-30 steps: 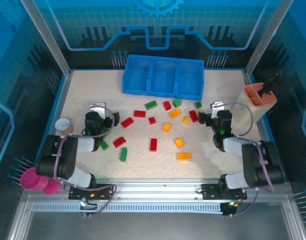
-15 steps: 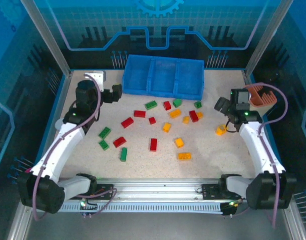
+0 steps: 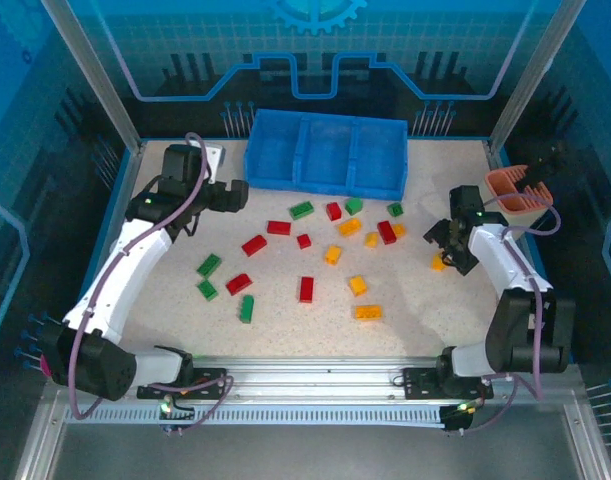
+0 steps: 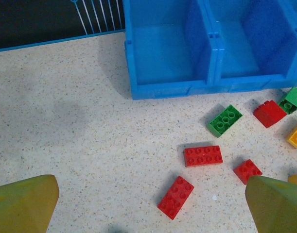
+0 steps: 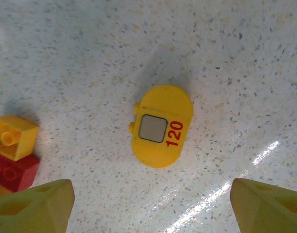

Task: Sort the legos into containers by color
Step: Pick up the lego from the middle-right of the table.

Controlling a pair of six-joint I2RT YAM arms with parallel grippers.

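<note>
The legos are lying loose across the middle of the worktop, with red, green and orange-yellow mixed together. All of them are sitting on the near side of the blue tray, which is standing at the far edge with its three compartments side by side. A green brick and a red brick are lying closest to its front wall, apart from it.

To the right of the scatter, a yellow rounded piece printed "120" is resting on the worktop, well apart from the tray. The right gripper is hovering over it with its jaws standing apart, and one finger is sitting on each side without touching it. A yellow brick and a dark red brick are lying pressed together close to that finger.

Behind the right arm a salmon holder is standing at the worktop's right edge. Something dark is sticking out of it, possibly a tool, though it is too small to tell.

The left gripper is hanging wide open beside the tray's left end, gripping nothing. Under it two flat red bricks are lying in the open before the left compartment.
</note>
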